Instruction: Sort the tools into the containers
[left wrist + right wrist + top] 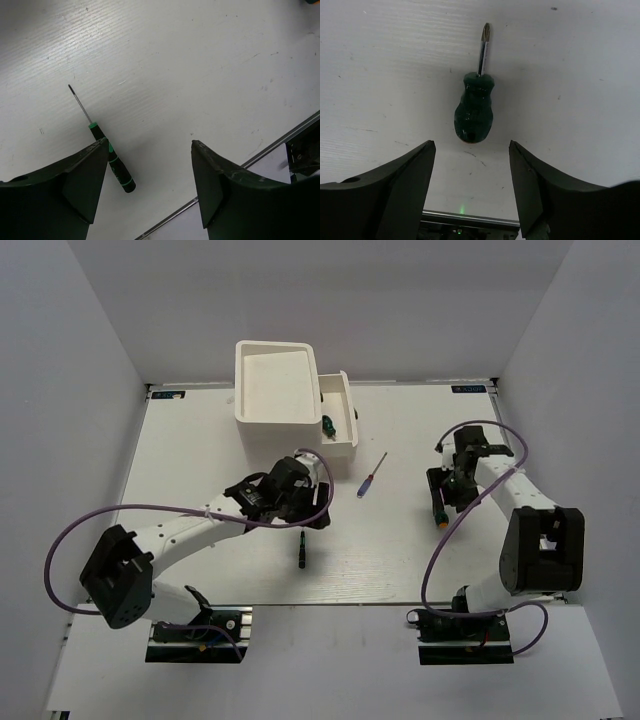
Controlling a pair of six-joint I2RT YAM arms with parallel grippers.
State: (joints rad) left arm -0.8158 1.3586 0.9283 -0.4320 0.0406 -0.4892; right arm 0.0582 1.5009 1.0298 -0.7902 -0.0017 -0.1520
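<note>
This is a robotics lab test cell. A flat white ribbed table (400, 560) is boxed in by plain matte white panel walls (400, 310) at 9, 12 and 3 o'clock. Two white-and-black jointed robot arms are bolted at its near edge on black base plates (195, 635), the left arm (190, 530) at 7 o'clock and the right arm (500, 490) at 5 o'clock. Each trails a looped purple cable (60, 550). Small blue-marked tags (170, 394) sit at the table's far corners, at 10 and 2 o'clock. A white box-shaped cabinet (275, 380) stands at 12 o'clock, and a bare metal strip (280, 142) edges the tabletop.
</note>
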